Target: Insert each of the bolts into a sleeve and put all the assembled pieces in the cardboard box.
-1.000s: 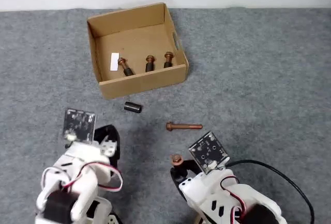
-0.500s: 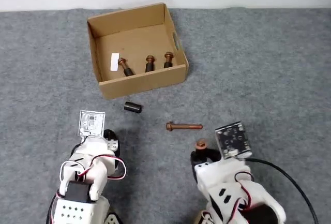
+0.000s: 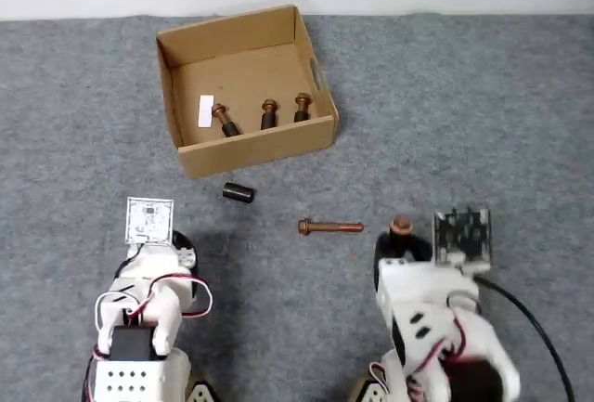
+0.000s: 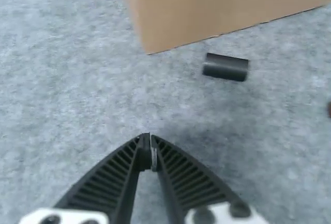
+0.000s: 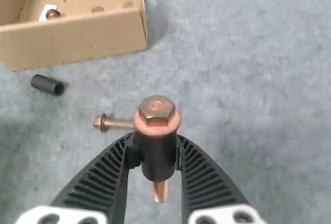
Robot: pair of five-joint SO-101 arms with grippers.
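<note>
Clamped in right pincer (image 5: 155,144): assembled piece (image 5: 156,118), upright over the surface (image 3: 483,123), beside loose bolt (image 3: 330,226). Left pincer (image 4: 147,149) together, empty, short of loose sleeve (image 4: 225,66). Risks: bolt sliding out if tilted; clipping cardboard box (image 3: 251,147) wall. Grip probably on the sleeve only, contact hidden. Box interior mostly cut off in wrist views.

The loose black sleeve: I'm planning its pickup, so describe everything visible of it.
The loose black sleeve is a short, dark, matte cylinder with an open bore at one end. It lies on its side on the grey mat, empty, just outside the cardboard box, by its front wall, apart from it, touching only the mat.
</note>
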